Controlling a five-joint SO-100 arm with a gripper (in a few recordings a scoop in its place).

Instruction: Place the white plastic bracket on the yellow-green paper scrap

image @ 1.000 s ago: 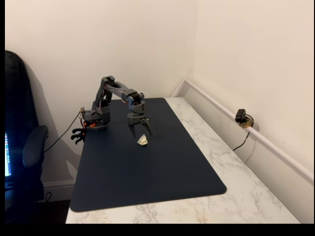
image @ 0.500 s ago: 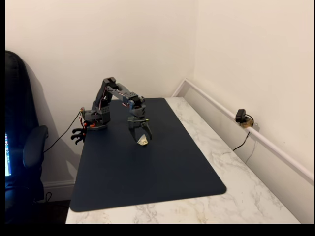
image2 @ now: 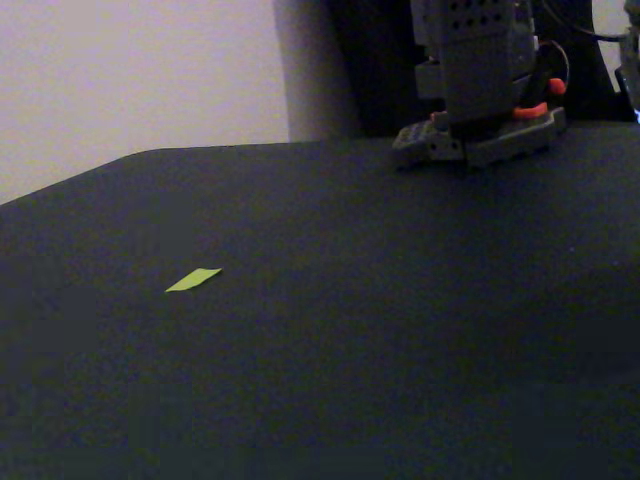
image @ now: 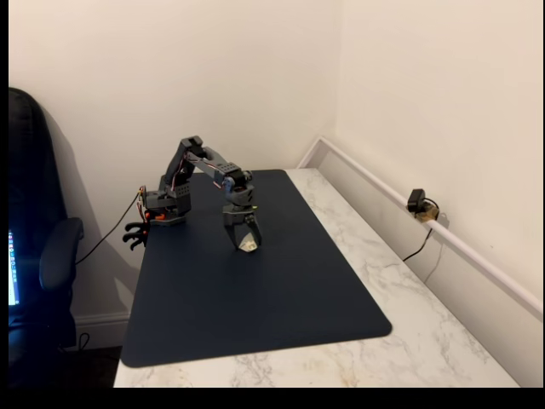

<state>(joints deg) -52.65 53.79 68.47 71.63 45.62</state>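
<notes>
- A fixed view from high up shows the dark arm (image: 200,175) bolted at the far left edge of a dark mat (image: 247,281) on the marble table (image: 409,332); it rises from its base, bends forward at the elbow and points its wrist straight down.
- The gripper (image: 244,241) hangs low over the far part of the mat, its two fingers pointing down and drawn in around the white plastic bracket (image: 248,244), which sits between the tips.
- The fingers look closed against the bracket; at this size it is hard to tell whether the bracket is lifted or touching the mat.
- The bracket is a small pale speck, its shape not readable.
- Another fixed view, low at mat level, shows the yellow-green paper scrap (image2: 194,280) lying flat on the mat, well apart from the arm's base (image2: 480,130).
- In that low view the arm is cut off by the top edge just above its base.
- A small camera (image: 418,203) on a cable sits on the rail along the right wall.
</notes>
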